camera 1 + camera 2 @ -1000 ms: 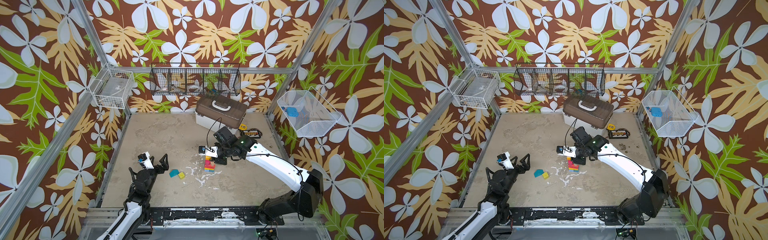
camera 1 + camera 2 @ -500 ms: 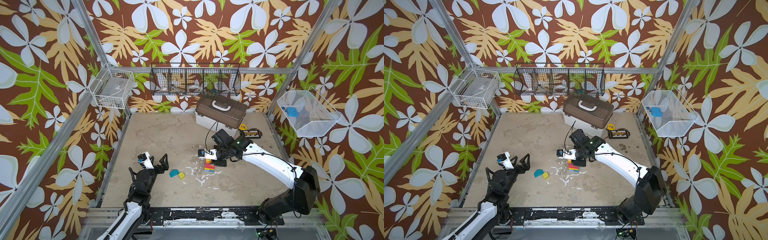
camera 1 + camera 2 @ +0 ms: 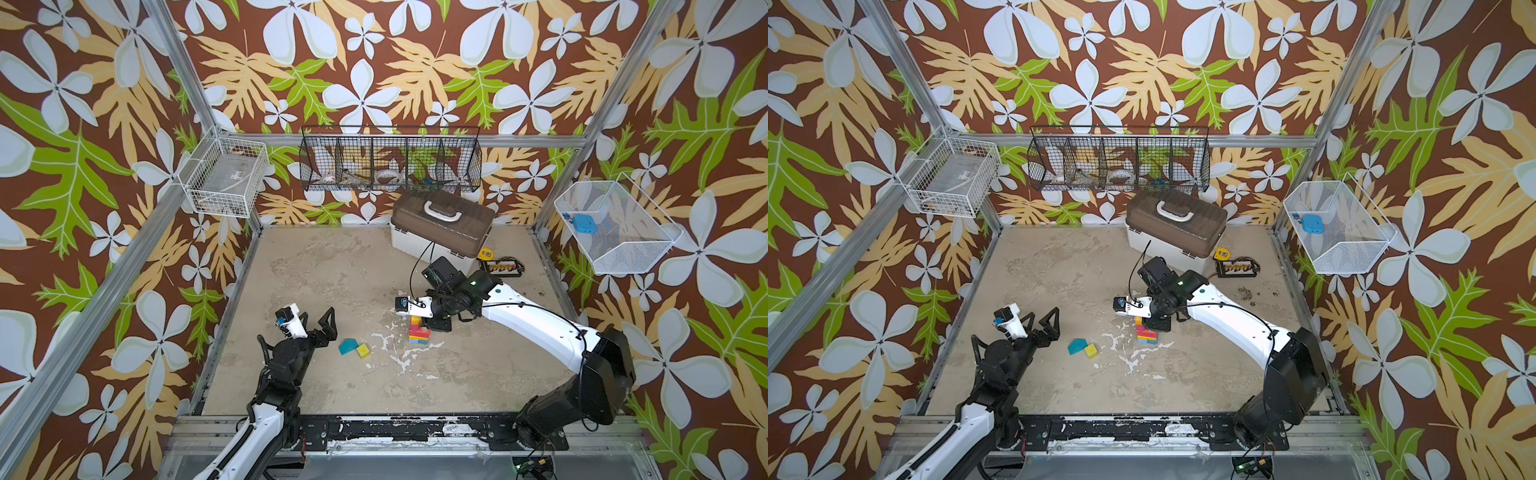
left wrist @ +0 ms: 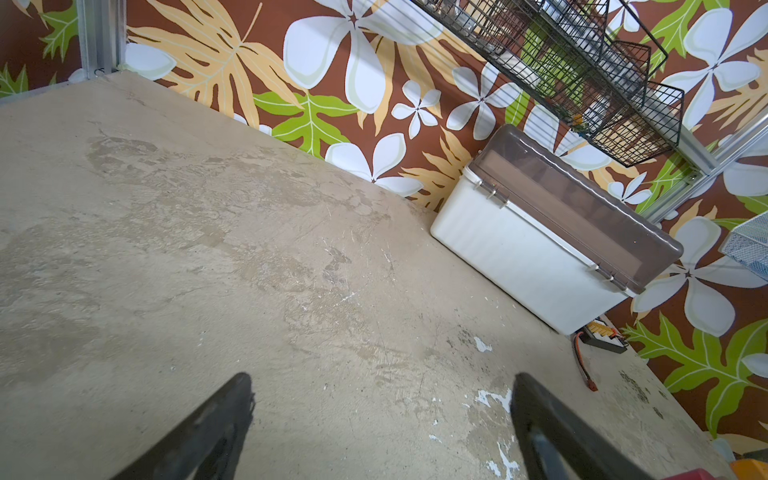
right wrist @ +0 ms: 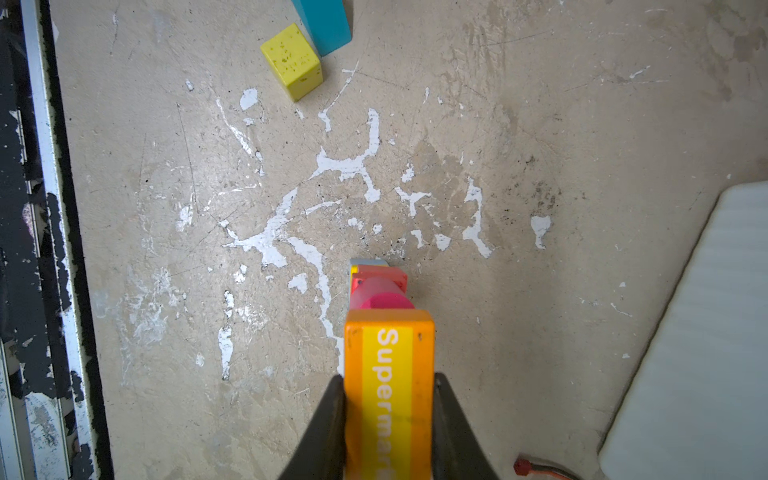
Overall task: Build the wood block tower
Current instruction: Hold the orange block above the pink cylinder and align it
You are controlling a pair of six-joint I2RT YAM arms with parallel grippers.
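Change: right arm has come a little lower over the tower in the last second; the left arm has not moved.
Right gripper point(image 5: 388, 380): clenched on orange block point(image 5: 390, 345), one finger on each long side; the block has a yellow stripe with white letters.
Block position: directly over tower point(image 3: 417, 334), its far end above pink cylinder point(image 5: 380, 297); I cannot tell if it already touches.
Tower: stands near the middle of the table in both top views. From the bottom it shows blue, yellow, red, then the cylinder, and it looks straight.
Left gripper point(image 3: 318, 316): released, jaws wide, nothing between them, hanging over bare table point(image 4: 208, 249).
Loose blocks: teal roof point(image 3: 346, 345) and yellow cube point(image 3: 363, 351), touching each other, between the left gripper and the tower.
Meaning: I judge that the placing step is almost at its end; the orange block must settle flat before the fingers let go.
Risk: the cylinder top is a small seat, so a sideways push can knock the column down.
Left to do: probably the cube and the roof, on top.
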